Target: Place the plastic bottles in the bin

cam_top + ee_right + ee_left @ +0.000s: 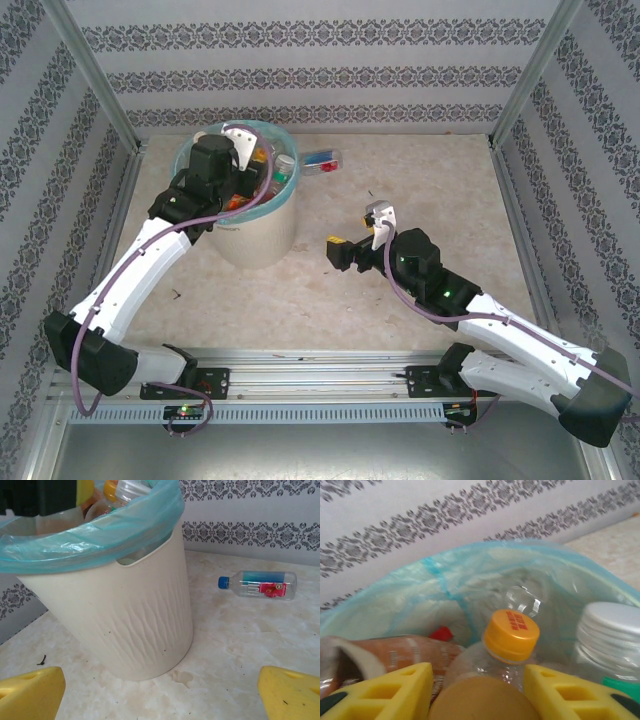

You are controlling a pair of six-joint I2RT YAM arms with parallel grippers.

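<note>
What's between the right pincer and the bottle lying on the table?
Nothing: bare table between the right pincer and the bottle, seen in the right wrist view.

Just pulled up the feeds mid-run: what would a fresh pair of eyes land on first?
The cream bin, back left on the table, crammed with bottles. The left gripper hangs in its mouth, an orange-capped bottle between its jaws; gripped or loose, I cannot tell. One blue-capped bottle lies alone behind the bin to its right; the right gripper, wide open, faces bin and bottle.
</note>
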